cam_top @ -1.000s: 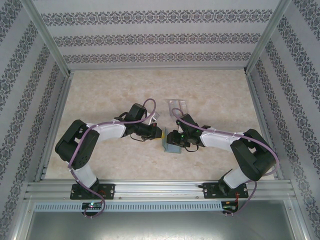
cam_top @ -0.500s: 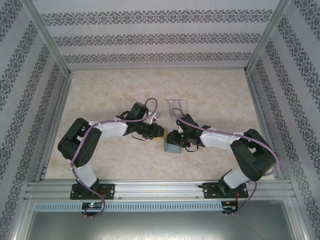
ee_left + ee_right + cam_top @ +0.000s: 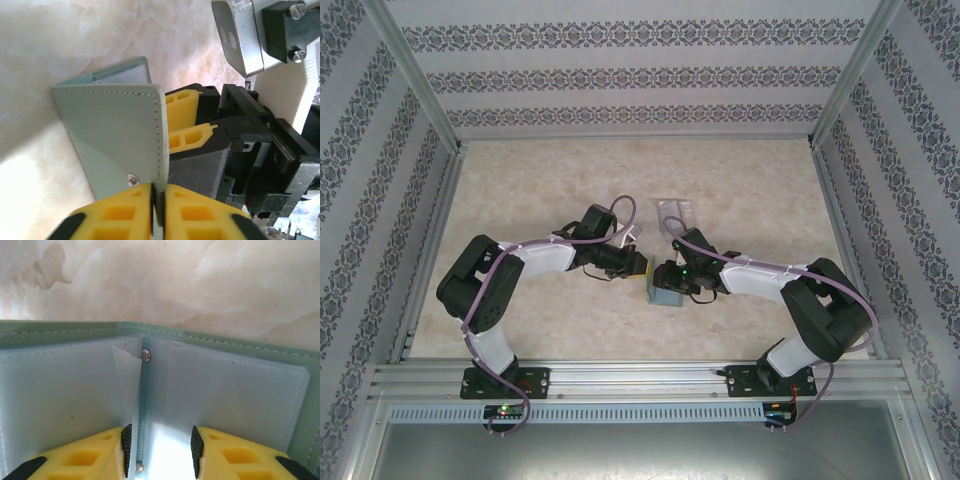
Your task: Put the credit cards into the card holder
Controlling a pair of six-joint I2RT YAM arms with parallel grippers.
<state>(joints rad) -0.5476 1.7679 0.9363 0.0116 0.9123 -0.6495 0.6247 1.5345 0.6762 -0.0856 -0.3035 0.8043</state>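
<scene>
- The card holder (image 3: pixel 110 135), a sage-green folding wallet, stands on edge on the marbled table (image 3: pixel 520 200). It is opened like a book and sits between the 2 grippers, in the near half of the table.
- The left gripper (image 3: pixel 158 207) is clenched on the card holder. The stitched free edge of 1 cover runs down into the thin slit between its 2 yellow fingers (image 3: pixel 117 215), just beside a small metal stud (image 3: pixel 131 177).
- The other cover angles away behind the first, with its pale inner face showing along the top.
- The right gripper (image 3: pixel 161 442) faces the inner side of the card holder. Its 2 yellow fingers (image 3: pixel 85 457) stand apart, 1 on either side of the centre seam (image 3: pixel 144 405).
- That seam and the edge of a clear pocket leaf (image 3: pixel 125 390) lie in the gap between those jaws. I cannot tell whether the pads press on anything.
- From the left wrist, the right gripper's fingertips sit just behind the pinched cover, close to it.
- The credit cards (image 3: pixel 674 213) lie flat on the table as a pale grey patch. They are beyond the right gripper, apart from the card holder and outside both sets of jaws. How many there are cannot be told.
</scene>
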